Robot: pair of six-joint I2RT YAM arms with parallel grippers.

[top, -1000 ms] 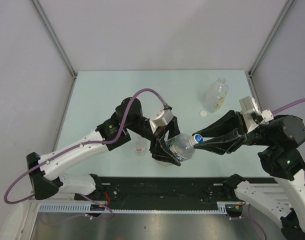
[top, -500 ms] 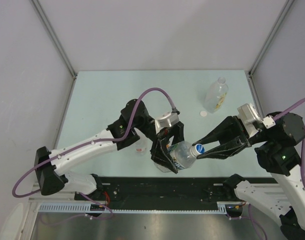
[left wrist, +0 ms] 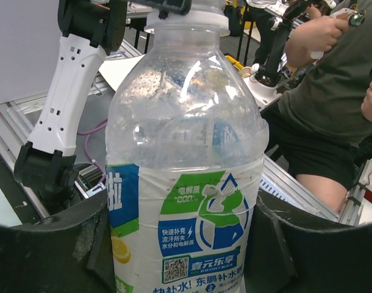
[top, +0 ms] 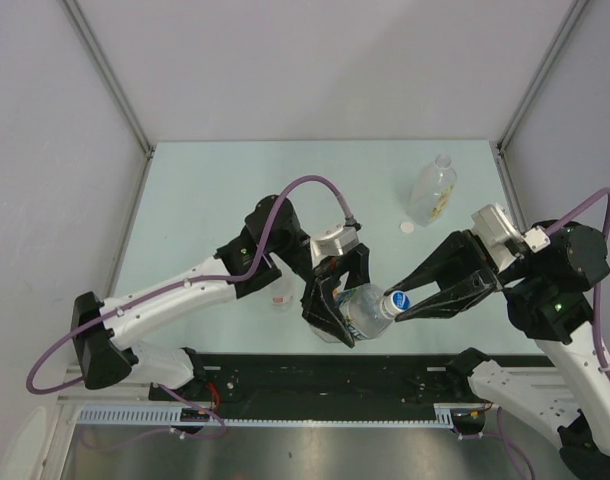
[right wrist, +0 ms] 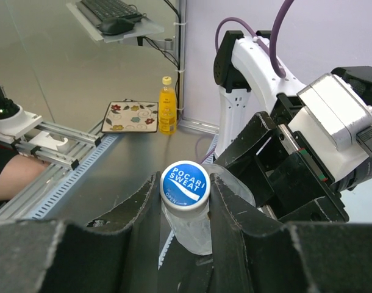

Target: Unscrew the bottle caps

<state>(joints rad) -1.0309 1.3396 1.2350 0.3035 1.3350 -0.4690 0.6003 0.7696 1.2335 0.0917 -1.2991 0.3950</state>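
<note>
My left gripper [top: 337, 305] is shut on the body of the blue-labelled clear bottle [top: 363, 306], holding it tilted over the table's near edge with its neck toward the right. In the left wrist view the bottle [left wrist: 186, 171] fills the space between the dark jaws of my left gripper [left wrist: 183, 244]. My right gripper [top: 398, 300] is shut on the bottle's blue cap [top: 396, 299]. In the right wrist view the cap [right wrist: 185, 181], printed POCARI SWEAT, is pinched between both fingers of my right gripper [right wrist: 185, 189], with the clear neck [right wrist: 193, 231] below it.
A large clear bottle [top: 431, 188] stands at the back right with a loose white cap [top: 407, 227] on the table beside it. A small red-marked clear bottle [top: 280, 294] stands by my left forearm. A black rail [top: 315, 375] runs along the near edge.
Both arms have carried the bottle a little toward the near edge. The right wrist has turned with the cap still pinched. The left arm's elbow has swung right.
</note>
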